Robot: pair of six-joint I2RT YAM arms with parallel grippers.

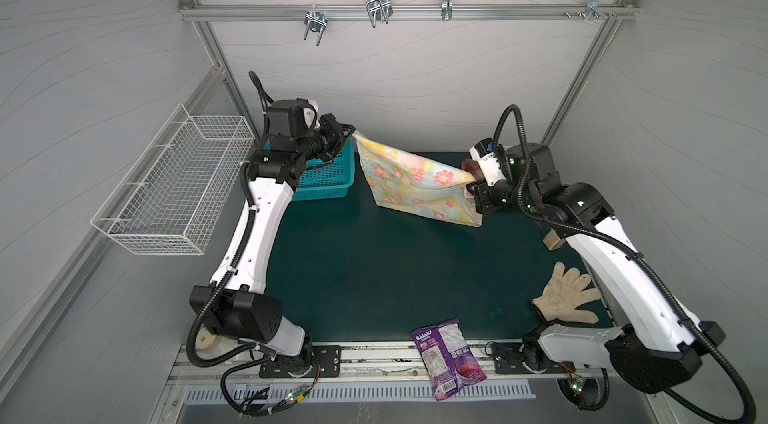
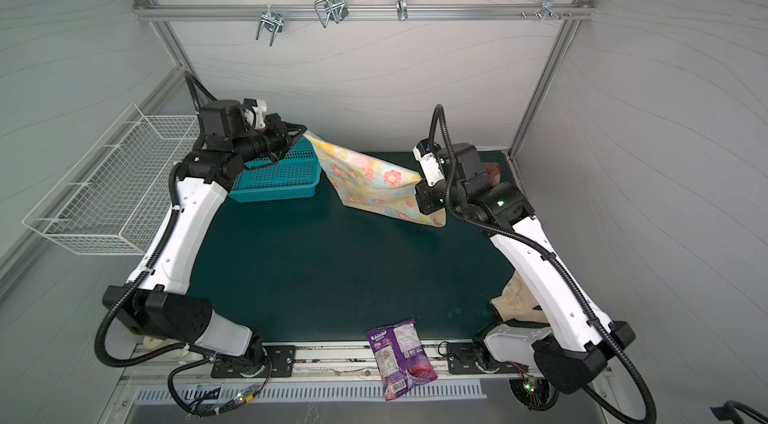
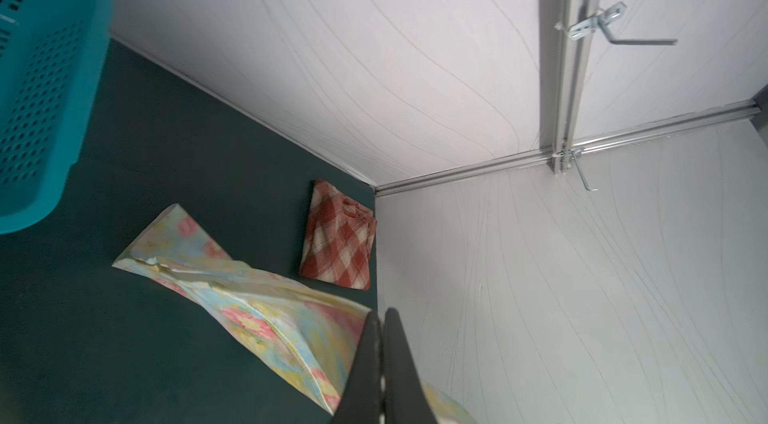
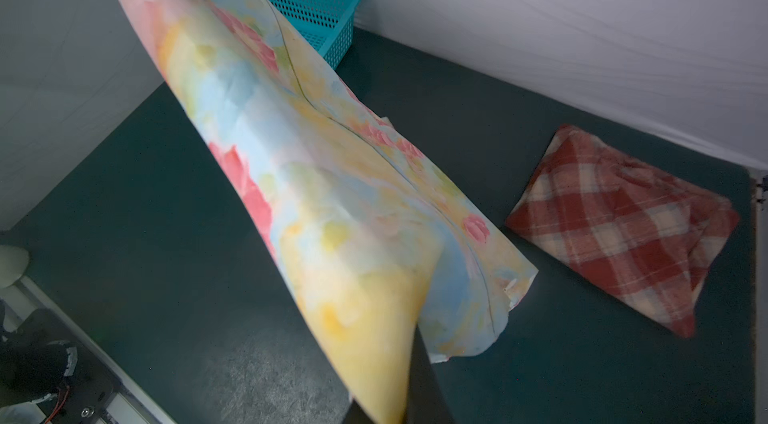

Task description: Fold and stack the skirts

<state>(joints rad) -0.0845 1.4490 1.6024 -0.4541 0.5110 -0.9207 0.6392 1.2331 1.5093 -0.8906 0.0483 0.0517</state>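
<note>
Snack bag (image 1: 449,359) lies at the near counter (image 1: 374,276) edge. Left claw (image 1: 352,134) and right claw (image 1: 473,187) each pinch a corner of the floral skirt (image 1: 409,183), stretched between them, far middle. Plaid skirt (image 4: 623,226) sits folded, far right. Seemingly halfway: floral needs folding, then stacking.

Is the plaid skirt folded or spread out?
Folded: the plaid skirt lies on the mat as a compact, layered rectangle, its edges doubled over.
</note>
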